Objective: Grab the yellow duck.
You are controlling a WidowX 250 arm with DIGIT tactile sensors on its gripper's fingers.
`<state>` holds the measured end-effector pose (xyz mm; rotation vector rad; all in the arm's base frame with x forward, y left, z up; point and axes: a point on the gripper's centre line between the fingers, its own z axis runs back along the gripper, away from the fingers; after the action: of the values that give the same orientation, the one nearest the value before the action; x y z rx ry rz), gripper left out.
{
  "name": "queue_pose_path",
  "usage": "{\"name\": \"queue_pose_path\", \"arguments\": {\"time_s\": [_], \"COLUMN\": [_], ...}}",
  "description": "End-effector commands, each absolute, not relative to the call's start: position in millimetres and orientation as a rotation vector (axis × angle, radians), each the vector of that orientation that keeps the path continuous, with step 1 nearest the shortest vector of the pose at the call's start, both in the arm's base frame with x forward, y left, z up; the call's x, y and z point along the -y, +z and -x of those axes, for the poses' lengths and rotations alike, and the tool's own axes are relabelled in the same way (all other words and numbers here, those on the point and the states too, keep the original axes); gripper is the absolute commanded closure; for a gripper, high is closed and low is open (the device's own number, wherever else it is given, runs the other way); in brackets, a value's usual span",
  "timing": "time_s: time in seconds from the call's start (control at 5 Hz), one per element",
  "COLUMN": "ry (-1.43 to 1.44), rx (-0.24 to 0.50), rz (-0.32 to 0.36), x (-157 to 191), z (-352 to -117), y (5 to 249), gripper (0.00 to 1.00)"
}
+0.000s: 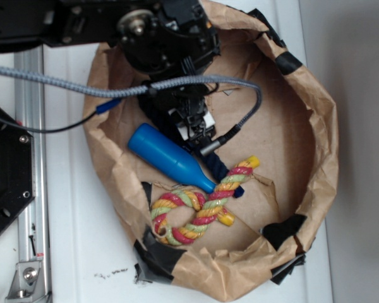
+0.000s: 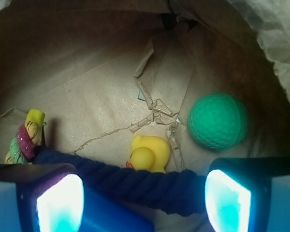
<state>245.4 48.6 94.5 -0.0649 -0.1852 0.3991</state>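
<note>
Inside a crumpled brown paper basin [image 1: 316, 126] patched with black tape, on a white desk [image 1: 82, 252]. End effector [image 2: 144, 193] low over the paper floor, fingers [image 2: 60, 200] spread wide at either side of the wrist view, nothing between them but a dark blue rope [image 2: 135, 181] and part of the blue bottle lying across below. Yellow duck [image 2: 149, 153] sits on the paper just beyond that rope, roughly centred between the fingers, not touched. Green dimpled ball [image 2: 217, 121] to the duck's right, apart from it, near the paper wall. Twisted red-green-yellow rope toy [image 1: 199, 202] at the basin's near side; its yellow end shows at wrist view left. Blue bottle [image 1: 167, 156] lies tilted beside the arm, neck touching the rope toy. Duck hidden under the arm in exterior view.
</note>
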Motion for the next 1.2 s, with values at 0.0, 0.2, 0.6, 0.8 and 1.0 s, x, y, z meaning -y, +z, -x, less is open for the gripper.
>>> {"name": "queue_pose_path", "arguments": {"time_s": [0.0, 0.2, 0.6, 0.8, 1.0], "ry": [0.424, 0.521, 0.585, 0.564, 0.567], "rx": [0.219, 0.096, 0.053, 0.065, 0.071], "rz": [0.062, -0.007, -0.069, -0.063, -0.08], "x": [-59, -66, -75, -72, -79], "z": [-246, -244, -247, -248, -242], "y": [102, 88, 61, 62, 59], "gripper": [0.0, 0.0, 0.0, 0.0, 0.0]}}
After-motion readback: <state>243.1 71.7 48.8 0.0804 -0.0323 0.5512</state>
